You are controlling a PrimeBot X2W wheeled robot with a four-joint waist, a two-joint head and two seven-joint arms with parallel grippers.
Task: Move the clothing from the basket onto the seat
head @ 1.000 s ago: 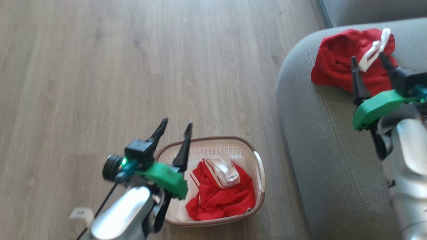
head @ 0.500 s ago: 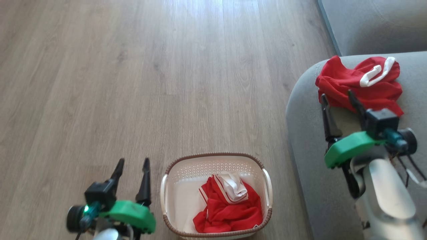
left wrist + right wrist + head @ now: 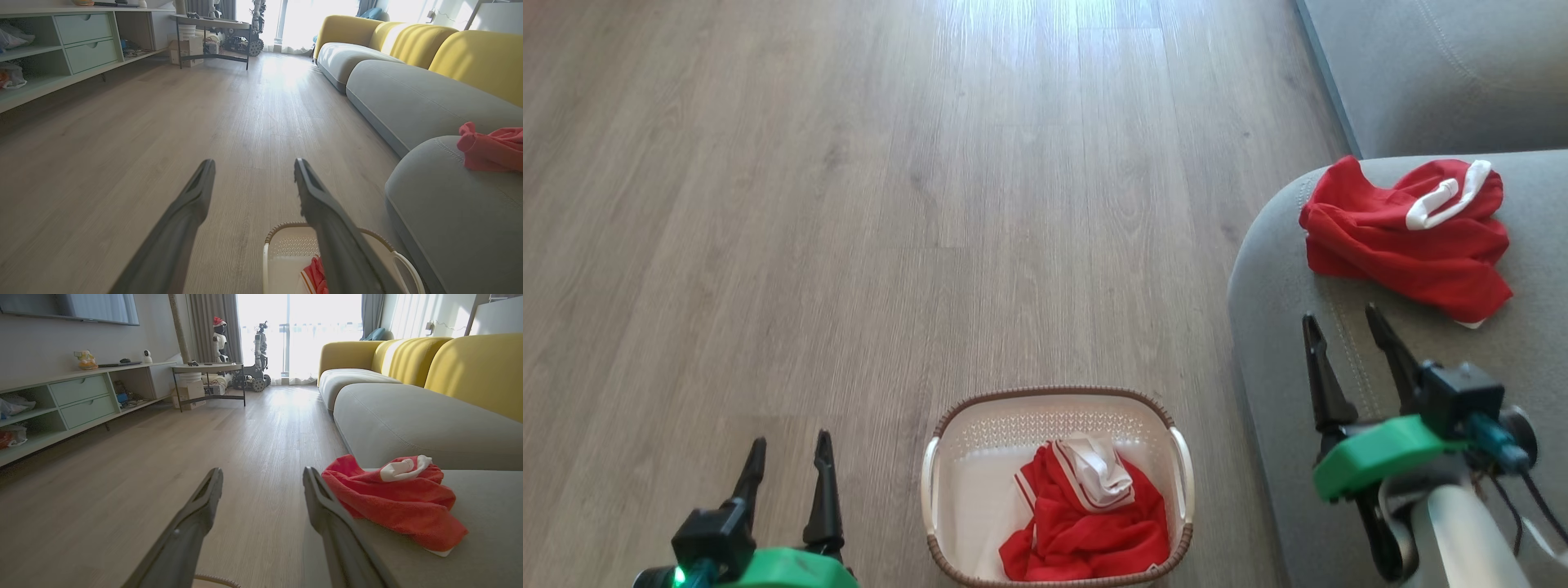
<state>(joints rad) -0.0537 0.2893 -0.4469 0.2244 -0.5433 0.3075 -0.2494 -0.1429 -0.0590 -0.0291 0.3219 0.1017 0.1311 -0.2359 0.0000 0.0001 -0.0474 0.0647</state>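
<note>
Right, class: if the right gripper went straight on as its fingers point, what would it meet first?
Probably the garment on the seat, whose edge lies just ahead of one finger. The midline of the right gripper passes over floor, so it may only brush it.

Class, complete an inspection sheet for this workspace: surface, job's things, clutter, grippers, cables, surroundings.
Surface: wood-plank floor, sunlit.
Job's things: white-collared red garment lies on the grey seat; striped red garment lies in the basket.
Clutter: nothing seen.
Grippers: left gripper open, empty, over floor beside the basket; right gripper open, empty, over the seat's edge.
Cables: dark cables at the right wrist.
Surroundings: yellow-backed sofa, shelf unit, side table, bright window.
</note>
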